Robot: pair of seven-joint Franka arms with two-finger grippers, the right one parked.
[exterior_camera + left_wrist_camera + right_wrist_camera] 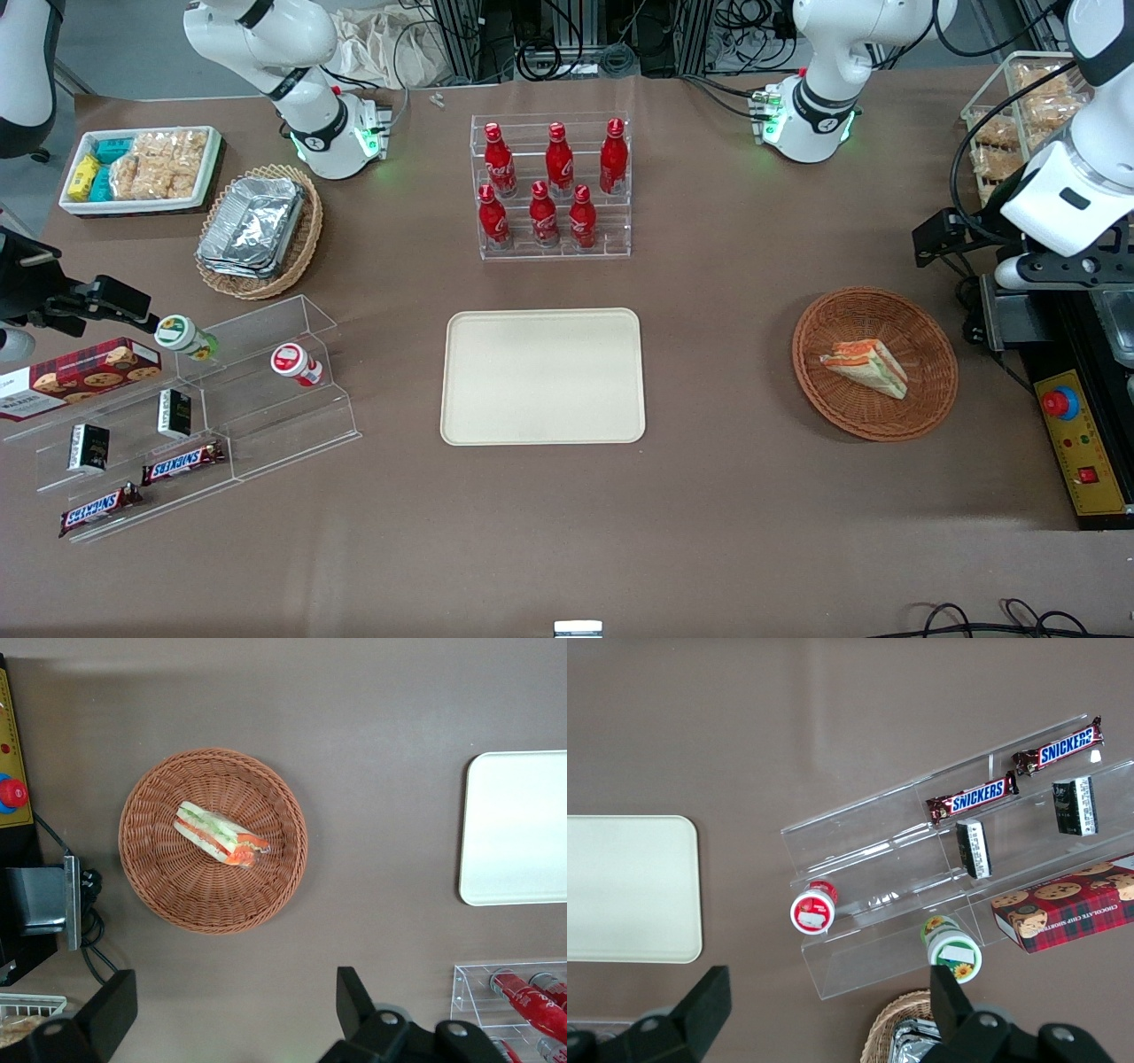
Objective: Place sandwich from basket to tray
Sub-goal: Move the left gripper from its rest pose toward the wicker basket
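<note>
The sandwich (866, 367) (219, 834), a wrapped wedge with orange and green filling, lies in the round reddish-brown basket (921, 337) (159, 886). The cream tray (542, 376) (518, 828) sits bare at the table's middle, beside the basket toward the parked arm's end. My left gripper (1054, 273) (230, 1014) hangs high above the table at the working arm's end, a little farther from the front camera than the basket. It is open, with only bare tablecloth between its fingers (354, 1001).
A clear rack of red bottles (554, 186) (523, 1001) stands farther from the front camera than the tray. A yellow control box with a red stop button (1060, 403) (12, 793) and a grey plate (1001, 310) lie close to the basket at the working arm's end.
</note>
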